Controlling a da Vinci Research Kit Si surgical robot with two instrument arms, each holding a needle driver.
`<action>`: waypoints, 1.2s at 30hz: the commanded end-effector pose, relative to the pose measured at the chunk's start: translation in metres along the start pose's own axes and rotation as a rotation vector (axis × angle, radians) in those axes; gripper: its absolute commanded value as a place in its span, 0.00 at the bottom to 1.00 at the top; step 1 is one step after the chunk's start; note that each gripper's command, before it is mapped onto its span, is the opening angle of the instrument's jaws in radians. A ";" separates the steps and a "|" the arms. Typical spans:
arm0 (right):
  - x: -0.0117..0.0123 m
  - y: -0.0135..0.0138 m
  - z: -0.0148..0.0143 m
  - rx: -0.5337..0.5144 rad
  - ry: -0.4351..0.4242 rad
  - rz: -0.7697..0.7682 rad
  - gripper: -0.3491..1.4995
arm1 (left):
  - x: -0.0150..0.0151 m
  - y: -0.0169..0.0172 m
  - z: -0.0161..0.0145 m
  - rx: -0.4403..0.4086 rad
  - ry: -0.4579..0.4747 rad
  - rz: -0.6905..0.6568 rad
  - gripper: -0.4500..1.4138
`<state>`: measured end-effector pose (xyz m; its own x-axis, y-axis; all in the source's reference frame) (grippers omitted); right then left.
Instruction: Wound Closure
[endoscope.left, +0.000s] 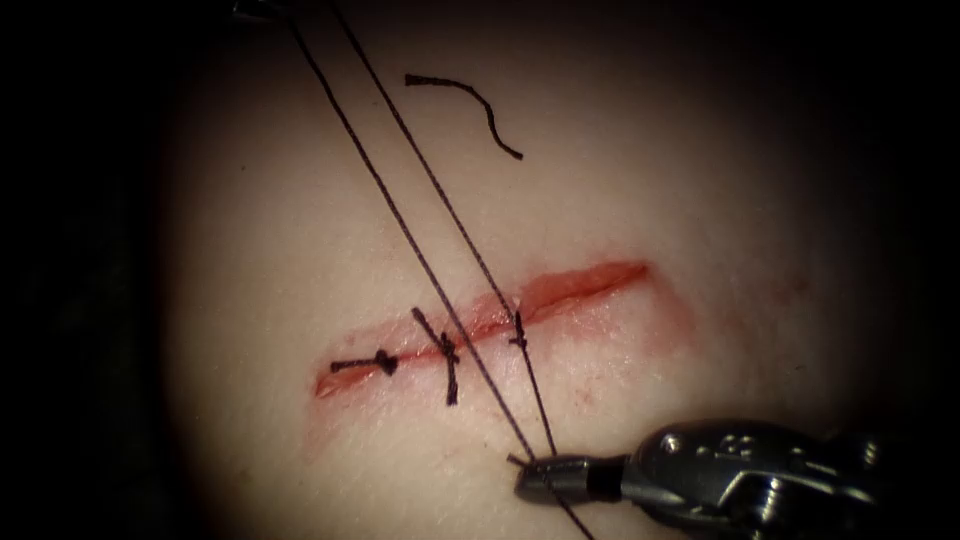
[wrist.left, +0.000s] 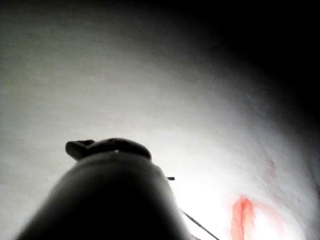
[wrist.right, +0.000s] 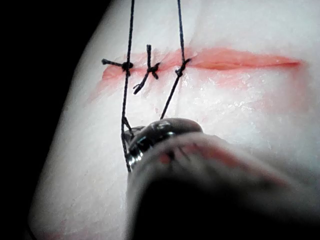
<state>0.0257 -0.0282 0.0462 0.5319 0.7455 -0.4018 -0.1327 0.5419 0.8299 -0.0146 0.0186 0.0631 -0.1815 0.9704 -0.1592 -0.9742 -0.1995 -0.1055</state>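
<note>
Your right tool (endoscope.left: 535, 478) is clamped on the thread (endoscope.left: 420, 255) below the cut (endoscope.left: 480, 325). Two strands climb to your left tool (endoscope.left: 262, 10), grip unreadable. The right wrist view shows three knots (wrist.right: 150, 67); the endoscope adds a cut end of thread (endoscope.left: 470, 105).

My right tool (endoscope.left: 545, 478) is dark grey metal: a short ribbed tip, a dark band behind it, then a rounded wrist block with small dimples and a slot. My left tool (wrist.left: 107, 147) looks like a dark, smooth, rounded barrel.
</note>
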 end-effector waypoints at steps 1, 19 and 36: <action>0.0002 0.0000 0.0013 0.013 -0.001 -0.004 0.00 | 0.0003 0.0006 0.0008 -0.004 0.012 0.012 0.00; 0.0000 -0.0004 0.0019 0.055 -0.016 -0.022 0.00 | 0.0037 0.0068 0.0045 0.119 0.140 0.281 0.00; -0.0023 -0.0005 0.0042 0.143 -0.038 -0.118 0.00 | 0.0057 0.0057 0.0026 0.567 0.213 0.569 0.00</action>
<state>0.0273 -0.0317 0.0480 0.5704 0.6604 -0.4884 0.0538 0.5633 0.8245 -0.0209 0.0231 0.0635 -0.7002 0.6788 -0.2211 -0.6608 -0.4992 0.5605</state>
